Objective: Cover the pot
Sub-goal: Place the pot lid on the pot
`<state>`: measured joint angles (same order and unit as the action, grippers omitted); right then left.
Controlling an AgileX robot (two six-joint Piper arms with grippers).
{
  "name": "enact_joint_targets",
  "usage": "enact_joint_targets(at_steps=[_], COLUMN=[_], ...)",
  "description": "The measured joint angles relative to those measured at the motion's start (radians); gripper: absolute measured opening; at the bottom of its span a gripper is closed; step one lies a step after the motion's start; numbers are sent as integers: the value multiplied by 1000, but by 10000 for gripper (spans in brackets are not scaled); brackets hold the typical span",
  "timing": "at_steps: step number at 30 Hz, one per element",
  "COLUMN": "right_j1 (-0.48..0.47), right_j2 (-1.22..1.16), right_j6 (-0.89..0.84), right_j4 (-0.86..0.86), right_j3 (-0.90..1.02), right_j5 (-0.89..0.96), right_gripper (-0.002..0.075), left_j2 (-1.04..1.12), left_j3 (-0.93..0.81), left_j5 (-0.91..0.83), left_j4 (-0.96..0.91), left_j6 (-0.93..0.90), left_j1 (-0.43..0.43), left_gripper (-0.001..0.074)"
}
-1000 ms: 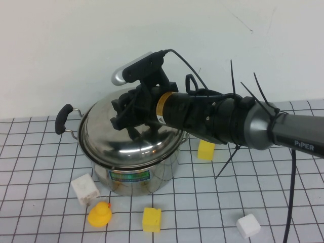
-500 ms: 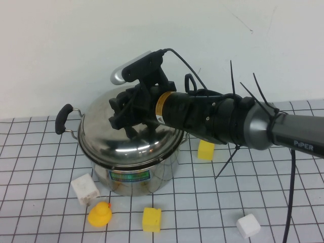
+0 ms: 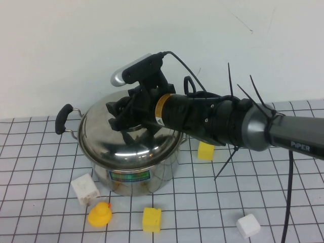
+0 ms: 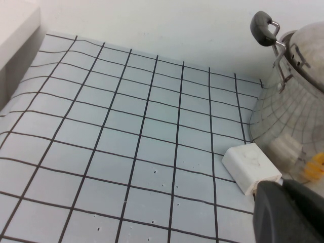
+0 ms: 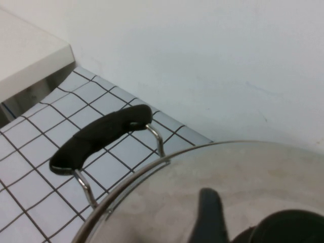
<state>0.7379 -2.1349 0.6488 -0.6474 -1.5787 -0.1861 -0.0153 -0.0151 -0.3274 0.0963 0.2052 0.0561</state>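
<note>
One arm does the work at this stage: the right gripper hangs directly over the pot, which stands on the gridded desk toward its left side, near the back wall. The domed steel lid lies across the pot's mouth, its rim close to the pot's rim all round as far as the high view shows, though the far edge is hidden behind the arm. In the right wrist view the lid fills the lower part, with the pot's black side handle and its wire bracket just beyond the rim. The dark knob sits at the edge of that view with one dark finger beside it; the jaws are opening and parted from the knob. The left gripper shows only as a dark edge low over the desk beside a white block, well clear of the lid; its jaws are shut.

Judged from these views, the covering is nearly or wholly done: the lid appears seated. What seems left is to confirm that it rests level and lift the right arm away.

Loose items around the pot: a rubber duck, two yellow blocks and a second white block.
</note>
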Motion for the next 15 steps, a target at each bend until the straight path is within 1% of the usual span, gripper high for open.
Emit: enact_joint_targets(at_steps=[2,4,11,15], right_j1=[0,0,0,0], right_j2=[0,0,41,145], right_j6=[6,9,10,10], right_j4=[0,0,-12,-30], right_j3=[0,0,0,0], right_j5=[0,0,3,66], right_gripper=[508,520,526,526], left_j2=[0,0,0,0], left_j3=[0,0,0,0], left_j5=[0,0,0,0], left_j4=[0,0,0,0], left_j6=[0,0,0,0], left_j1=[0,0,0,0], left_gripper=[-3,-3,-3,-3])
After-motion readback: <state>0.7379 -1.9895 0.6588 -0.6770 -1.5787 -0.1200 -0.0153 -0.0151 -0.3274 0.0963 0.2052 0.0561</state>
